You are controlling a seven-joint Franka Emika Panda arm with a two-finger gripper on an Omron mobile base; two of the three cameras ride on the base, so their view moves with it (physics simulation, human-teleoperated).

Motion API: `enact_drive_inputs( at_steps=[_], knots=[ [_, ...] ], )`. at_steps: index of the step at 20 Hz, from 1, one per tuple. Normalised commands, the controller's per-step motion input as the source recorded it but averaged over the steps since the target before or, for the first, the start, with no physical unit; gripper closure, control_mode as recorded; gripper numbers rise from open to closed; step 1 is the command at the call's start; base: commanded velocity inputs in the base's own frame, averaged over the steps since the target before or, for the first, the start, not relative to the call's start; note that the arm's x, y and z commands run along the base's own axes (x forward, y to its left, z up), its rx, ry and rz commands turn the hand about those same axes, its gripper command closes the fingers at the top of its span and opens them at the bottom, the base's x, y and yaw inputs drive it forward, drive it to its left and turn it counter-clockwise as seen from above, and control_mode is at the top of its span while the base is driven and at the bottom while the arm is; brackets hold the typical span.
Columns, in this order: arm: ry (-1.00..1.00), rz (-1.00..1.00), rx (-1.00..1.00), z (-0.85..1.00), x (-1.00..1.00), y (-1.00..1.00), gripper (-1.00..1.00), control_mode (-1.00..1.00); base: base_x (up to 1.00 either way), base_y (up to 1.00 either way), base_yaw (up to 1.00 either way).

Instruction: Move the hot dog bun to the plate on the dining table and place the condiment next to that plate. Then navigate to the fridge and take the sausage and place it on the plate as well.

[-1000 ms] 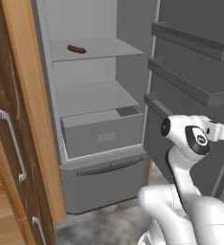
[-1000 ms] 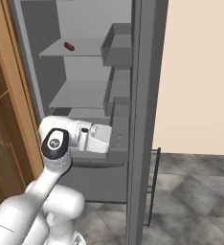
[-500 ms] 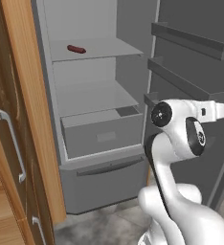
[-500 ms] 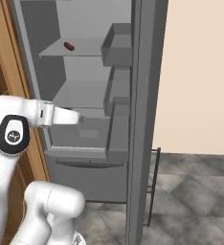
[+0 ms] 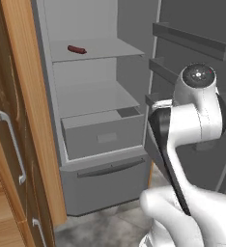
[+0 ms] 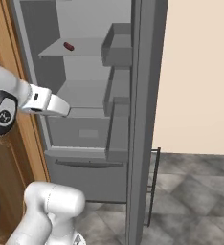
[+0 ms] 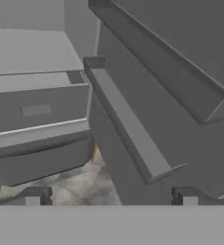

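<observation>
Since the earlier frame we swung our arm upward, our pincer (image 7: 111, 196) stood apart and empty before the fridge (image 5: 100, 144), the sausage (image 5: 77, 49) lay upper left.

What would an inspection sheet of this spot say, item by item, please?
Surface: grey shelf high inside the open fridge; a drawer below it.
Job's things: sausage lies on that shelf, toward its left side, untouched; in the right base view it shows at.
Clutter: nothing seen on the shelves or in the door bins.
Tool: tool open, holding nothing, aimed at the lower door bins and the floor, well below the sausage.
Cables: nothing seen.
Surroundings: wooden cabinets with metal handles left of the fridge; grey tiled floor; beige wall.
</observation>
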Motion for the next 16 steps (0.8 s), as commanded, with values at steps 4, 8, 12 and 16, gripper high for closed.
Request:
enact_drive_inputs(
  at_steps=[4, 8, 12, 16],
  knots=[
    [0.05, 0.29, 0.42, -0.20, 0.00, 0.43, -1.00, -1.00, 0.00, 0.00, 0.00],
    [0.04, 0.20, 0.24, -0.58, 0.00, 0.24, -1.00, -1.00, 0.00, 0.00, 0.00],
    [0.04, 0.14, 0.06, -0.59, 0.09, 0.03, -1.00, -1.00, 0.00, 0.00, 0.00],
    [0.00, 0.03, 0.00, -0.09, 0.00, 0.00, -1.00, 1.00, 0.03, 0.00, 0.06]
  ],
)
